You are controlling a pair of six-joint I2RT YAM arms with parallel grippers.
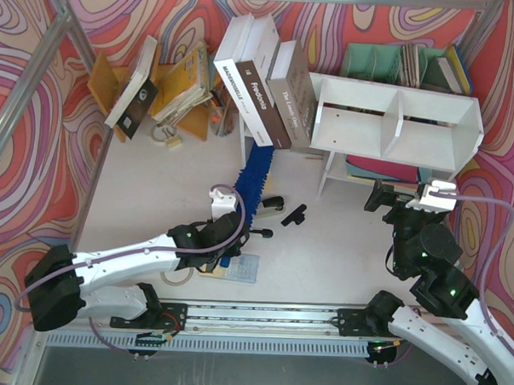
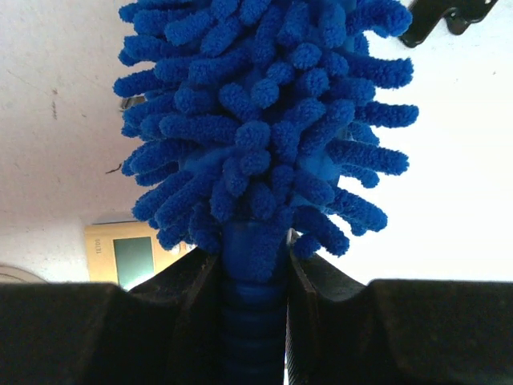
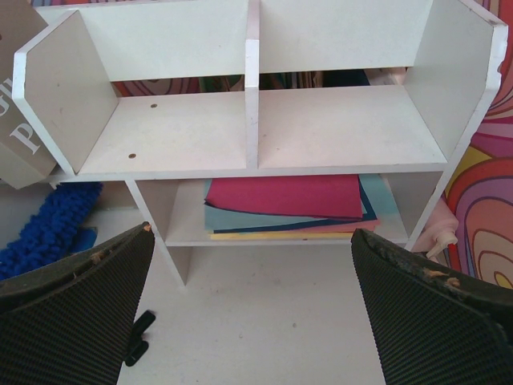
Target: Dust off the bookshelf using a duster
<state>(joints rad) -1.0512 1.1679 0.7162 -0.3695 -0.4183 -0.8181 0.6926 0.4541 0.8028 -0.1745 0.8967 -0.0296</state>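
The left gripper [image 2: 252, 271] is clamped on the duster [image 1: 256, 186], whose head points far. Its tip seems tucked under leaning books [image 1: 270, 91] crowding the left end of the bookshelf [image 1: 355, 129]. The right gripper [image 3: 255, 309] hovers near the shelf, jaws wide apart, facing coloured sheets [image 3: 284, 200] in the lower tier.

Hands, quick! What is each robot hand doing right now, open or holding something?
Left hand: closed on the duster, at its handle.
Right hand: open, holding nothing, facing the bookshelf.
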